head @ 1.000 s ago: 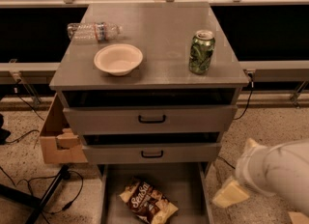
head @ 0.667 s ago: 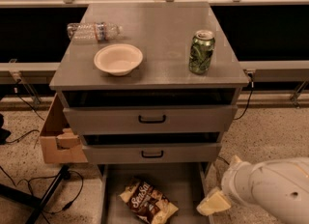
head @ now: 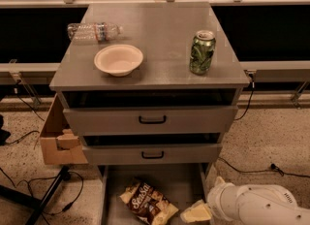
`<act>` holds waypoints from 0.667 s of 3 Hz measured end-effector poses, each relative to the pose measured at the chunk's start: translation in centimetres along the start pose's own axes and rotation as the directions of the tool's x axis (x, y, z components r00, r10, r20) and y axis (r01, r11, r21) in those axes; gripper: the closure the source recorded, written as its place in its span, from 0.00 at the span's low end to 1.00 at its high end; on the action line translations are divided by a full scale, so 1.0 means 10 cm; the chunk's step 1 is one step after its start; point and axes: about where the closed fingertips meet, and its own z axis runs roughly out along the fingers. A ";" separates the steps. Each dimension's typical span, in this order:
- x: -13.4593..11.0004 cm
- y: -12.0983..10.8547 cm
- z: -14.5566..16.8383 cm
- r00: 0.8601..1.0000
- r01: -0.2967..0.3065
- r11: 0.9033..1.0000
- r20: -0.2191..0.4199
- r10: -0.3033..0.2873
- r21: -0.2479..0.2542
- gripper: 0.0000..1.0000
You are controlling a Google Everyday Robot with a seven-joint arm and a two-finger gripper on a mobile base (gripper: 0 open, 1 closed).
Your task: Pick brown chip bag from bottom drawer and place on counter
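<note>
The brown chip bag [head: 148, 202] lies flat in the open bottom drawer [head: 181, 183], left of centre, white script facing up. My white arm comes in from the lower right, and my gripper [head: 196, 213] with pale yellow fingers sits low over the drawer's right side, just right of the bag and apart from it. The counter [head: 160, 30] is the grey cabinet top above the two upper drawers.
On the counter stand a green can [head: 202, 52], a white bowl [head: 118, 59] and a plastic water bottle [head: 93, 31] lying on its side. An open cardboard box [head: 57, 137] sits left of the cabinet. Cables run over the speckled floor on both sides.
My arm and gripper have moved left from the floor at the drawer's right side to over the drawer, closer to the chip bag. The bag and counter items have not moved.
</note>
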 end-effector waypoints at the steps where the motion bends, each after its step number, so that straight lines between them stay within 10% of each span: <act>1: 0.04 0.07 0.48 0.997 -0.058 0.997 0.046 0.061 -0.050 0.00; 2: 0.03 0.07 0.51 0.997 -0.058 0.997 0.047 0.061 -0.054 0.00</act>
